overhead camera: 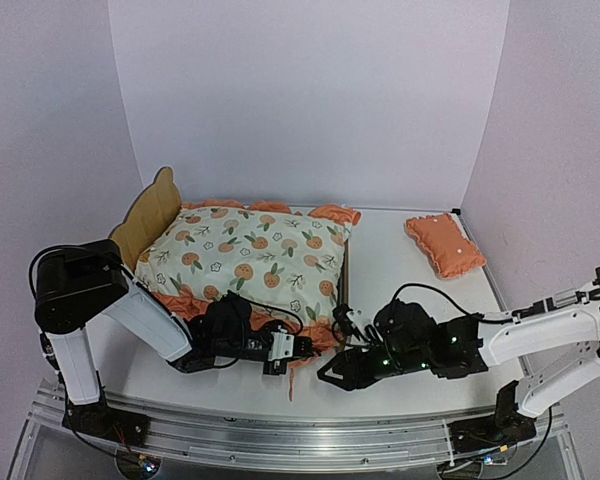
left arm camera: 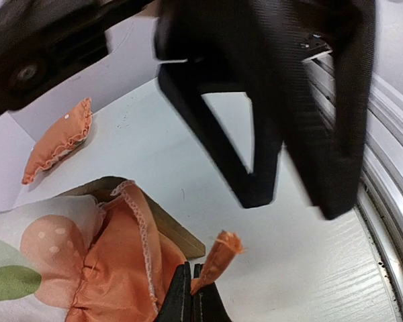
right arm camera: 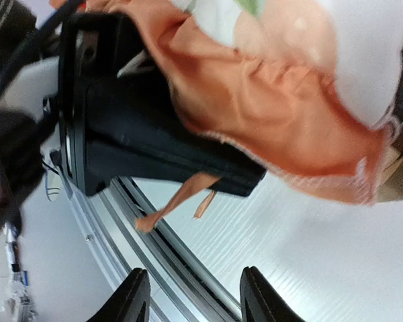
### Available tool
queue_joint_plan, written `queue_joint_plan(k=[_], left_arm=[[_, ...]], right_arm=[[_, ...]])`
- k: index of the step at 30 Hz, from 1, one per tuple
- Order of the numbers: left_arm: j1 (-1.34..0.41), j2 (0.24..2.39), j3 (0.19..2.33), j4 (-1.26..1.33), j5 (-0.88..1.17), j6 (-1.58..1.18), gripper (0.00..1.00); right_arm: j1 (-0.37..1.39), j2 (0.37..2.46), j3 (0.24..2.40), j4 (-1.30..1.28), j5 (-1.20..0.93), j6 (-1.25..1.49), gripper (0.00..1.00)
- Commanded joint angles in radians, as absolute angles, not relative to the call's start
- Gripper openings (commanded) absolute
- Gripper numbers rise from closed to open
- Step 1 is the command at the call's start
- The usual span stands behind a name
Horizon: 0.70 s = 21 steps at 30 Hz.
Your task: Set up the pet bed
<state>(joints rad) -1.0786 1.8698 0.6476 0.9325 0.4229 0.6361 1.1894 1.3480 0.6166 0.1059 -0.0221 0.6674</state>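
At frame left, the pet bed lies lengthwise left to right, headboard leftmost. Its neighbouring left gripper clamps an orange fabric strip; the right gripper stands parted, empty.

Soft, even light fills the overhead view, with faint shadows on the table. Both wrist views are blurred up close, perhaps from motion, and bend at the edges.

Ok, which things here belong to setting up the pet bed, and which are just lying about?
In the job: pet bed frame; orange-print mattress pad; its tie, pinched by left gripper.
Lying about: small orange pillow, untouched, probably needed later.
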Motion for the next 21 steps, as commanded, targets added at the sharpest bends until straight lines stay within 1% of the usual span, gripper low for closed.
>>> queue_joint_plan(k=[1, 4, 9, 19, 21], left_arm=[[-1.036, 1.826, 0.697, 0.845, 0.459, 0.481, 0.00], [-1.022, 1.824, 0.701, 0.823, 0.491, 0.453, 0.00], [-1.013, 1.826, 0.702, 0.814, 0.499, 0.438, 0.00], [-1.003, 1.819, 0.694, 0.810, 0.498, 0.419, 0.00], [-1.003, 1.819, 0.693, 0.812, 0.498, 0.417, 0.00]], right_arm=[[1.343, 1.434, 0.603, 0.170, 0.385, 0.606, 0.49], [1.376, 1.575, 0.658, 0.242, 0.445, 0.583, 0.50], [1.379, 1.759, 0.789, 0.298, 0.388, 0.536, 0.54], [1.379, 1.894, 0.890, 0.338, 0.333, 0.502, 0.57], [1.379, 1.912, 0.897, 0.338, 0.348, 0.509, 0.57]])
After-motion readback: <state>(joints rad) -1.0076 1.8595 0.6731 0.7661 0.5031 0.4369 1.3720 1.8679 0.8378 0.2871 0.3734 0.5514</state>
